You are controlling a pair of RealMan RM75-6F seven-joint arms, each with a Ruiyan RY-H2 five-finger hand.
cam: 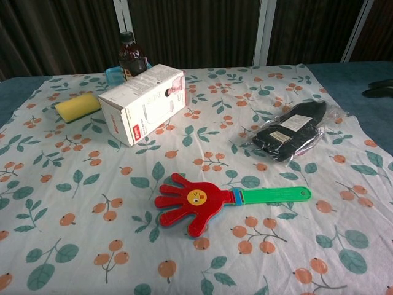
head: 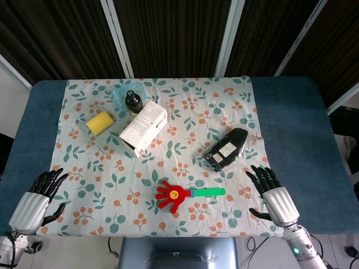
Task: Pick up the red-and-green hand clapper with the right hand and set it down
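My left hand (head: 35, 199) rests at the table's near edge, well left of the hand clapper (head: 188, 195), fingers apart and holding nothing. The hand clapper lies flat on the flowered cloth (head: 185, 112), red palm to the left, green handle (head: 209, 192) to the right. My right hand (head: 272, 196) hovers just right of that handle, fingers spread and empty. I judge I am on the approach; nothing is grasped yet. Next I should reach left, lower over the green handle and close my fingers around it.
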